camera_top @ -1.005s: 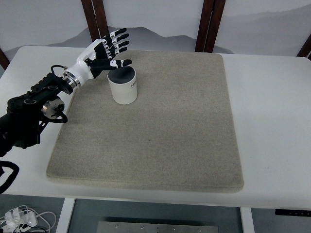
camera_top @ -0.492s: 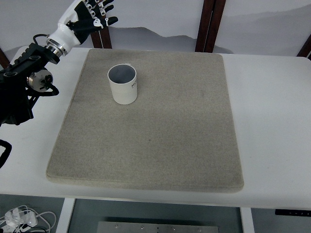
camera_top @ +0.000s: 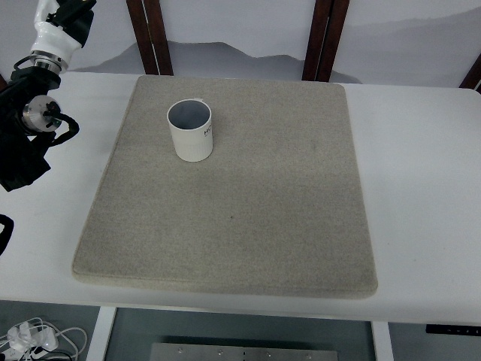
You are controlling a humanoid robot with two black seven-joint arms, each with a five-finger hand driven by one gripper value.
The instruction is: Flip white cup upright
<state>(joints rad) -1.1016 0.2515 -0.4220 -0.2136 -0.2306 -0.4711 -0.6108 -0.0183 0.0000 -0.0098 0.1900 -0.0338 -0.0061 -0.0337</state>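
Note:
A white cup (camera_top: 189,132) stands upright, mouth up, on the grey felt mat (camera_top: 248,195), in its back left part. My left arm (camera_top: 30,113) comes in from the left edge and reaches up to the top left corner. Only the wrist and base of the left hand (camera_top: 64,15) show there, cut off by the top edge, well away from the cup. Nothing touches the cup. The right arm is out of view.
The mat lies on a white table (camera_top: 421,165). Dark wooden posts (camera_top: 154,34) (camera_top: 323,37) stand behind the table's back edge. Cables (camera_top: 34,338) lie on the floor at the bottom left.
My left hand has drawn back from beside the cup, up and to the left, until it is mostly past the top edge. The cup has stayed upright in place.

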